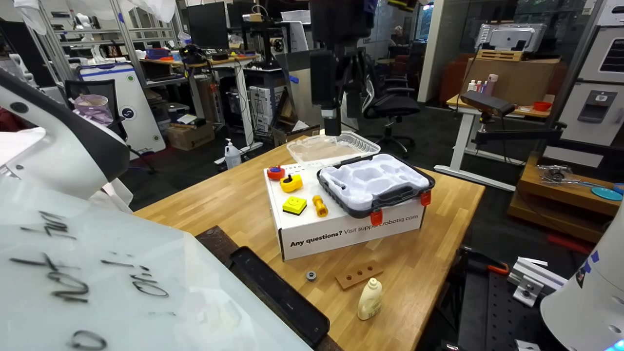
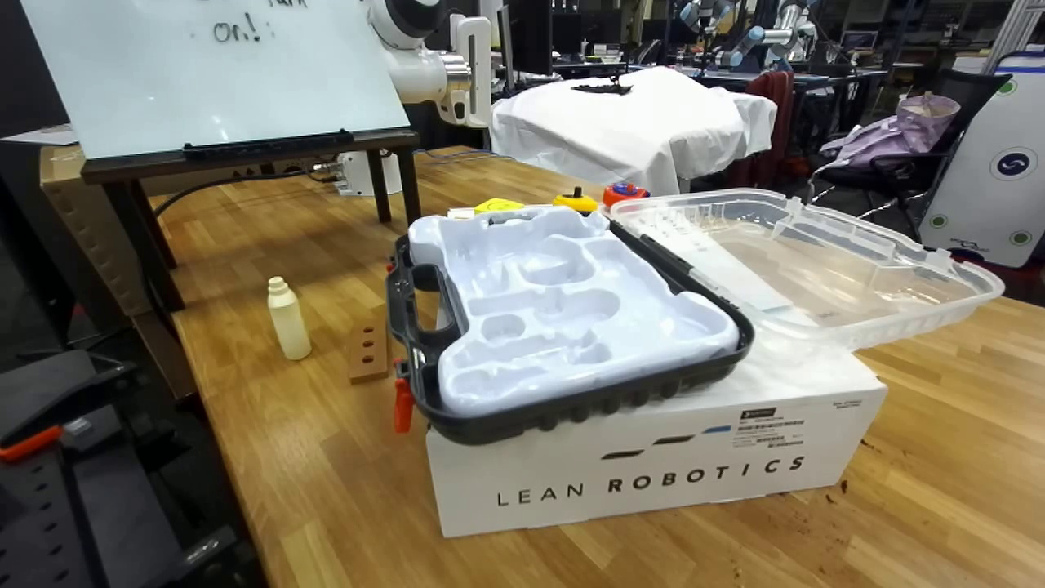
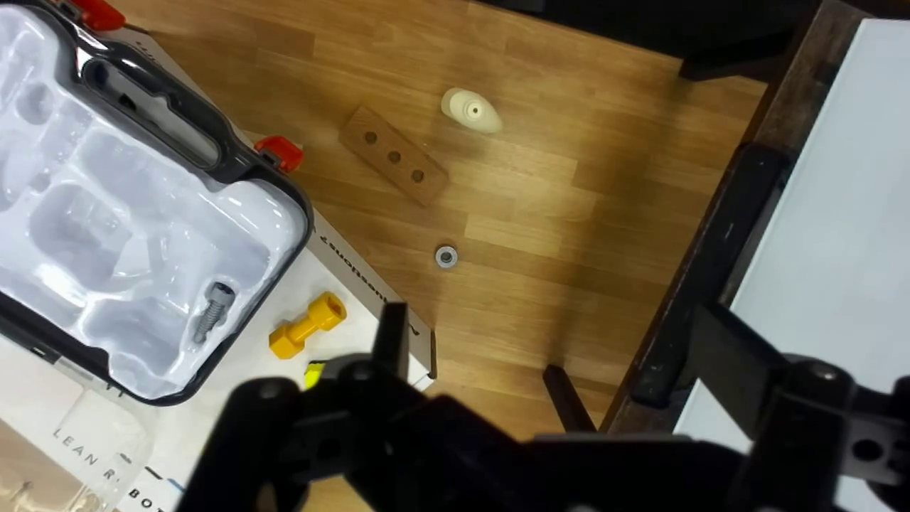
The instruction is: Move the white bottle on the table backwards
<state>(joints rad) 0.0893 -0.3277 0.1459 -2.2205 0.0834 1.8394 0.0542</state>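
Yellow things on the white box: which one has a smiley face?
The square block with the black underside. The long bar and the rounded one show no face.

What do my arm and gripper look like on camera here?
The gripper is black, with round pivots and flat, slab-like fingers; in an exterior view a small pale patch shows near their tips. The white, rounded body with blue patches at that view's edge is probably the arm's base. I can't identify the arm's other links.
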